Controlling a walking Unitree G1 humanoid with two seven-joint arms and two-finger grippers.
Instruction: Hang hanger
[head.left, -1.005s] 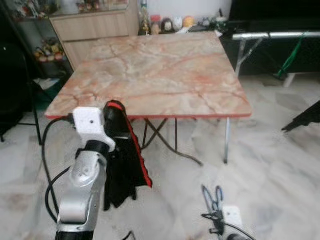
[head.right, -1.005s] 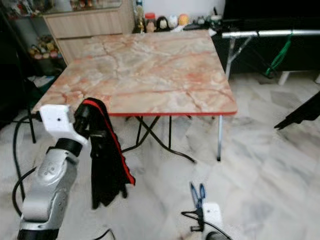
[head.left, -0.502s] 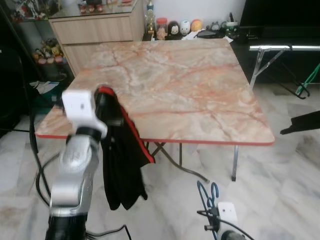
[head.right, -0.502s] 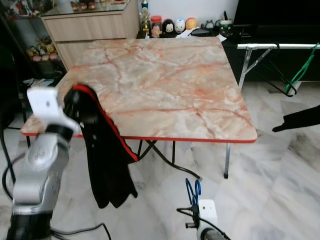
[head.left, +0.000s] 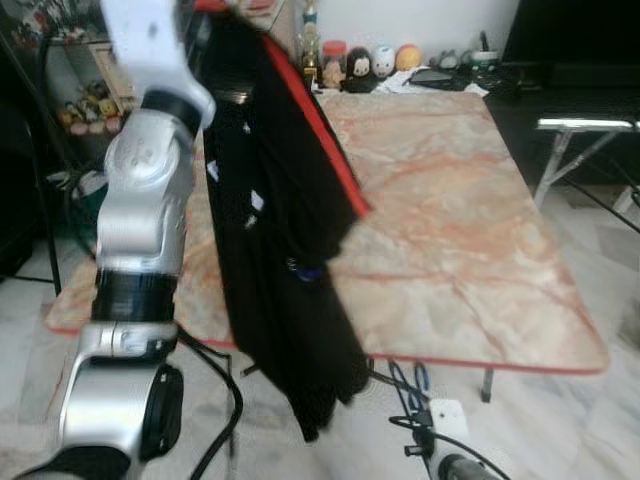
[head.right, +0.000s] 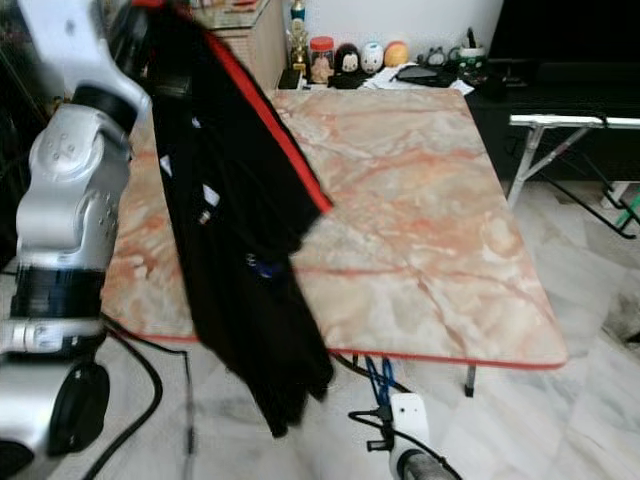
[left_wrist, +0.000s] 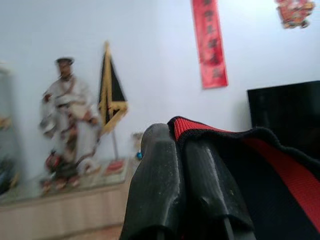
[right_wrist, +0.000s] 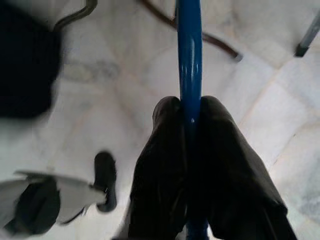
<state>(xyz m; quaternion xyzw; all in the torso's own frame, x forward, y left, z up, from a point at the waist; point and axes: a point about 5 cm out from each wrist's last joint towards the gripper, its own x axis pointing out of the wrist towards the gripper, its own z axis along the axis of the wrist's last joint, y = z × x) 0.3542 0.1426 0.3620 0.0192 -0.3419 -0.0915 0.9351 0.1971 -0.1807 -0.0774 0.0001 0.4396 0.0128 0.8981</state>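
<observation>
Above the near left corner of the marble-patterned worktop (head.left: 470, 230), the left pincer (left_wrist: 187, 175) is raised high, its 2 black fingers pressed together on the red-trimmed collar edge of a black garment (head.left: 285, 250), which hangs from it in a long fold down past the worktop's red rim toward the floor. Low in front of the robot, the right pincer (right_wrist: 192, 165) pinches the bar of a blue hanger (right_wrist: 189, 60) between its 2 fingers, holding it over the pale tiled floor (head.right: 600, 420); in the head views the hanger's blue loops (head.left: 405, 378) show just under the worktop's near edge. Judged from this, both pieces are picked up and in hand, but the garment is not on the hanger and nothing is hung on a rail, so most of the task looks left to do: joining the 2, then carrying them to a place to hang. The garment looks soft and limp, dark with a red stripe along 1 edge and a few small pale marks on its face. The hanger looks thin, rigid and glossy. A wooden cabinet (head.right: 262, 45) and small figurines (head.right: 372, 55) stand beyond the worktop.
</observation>
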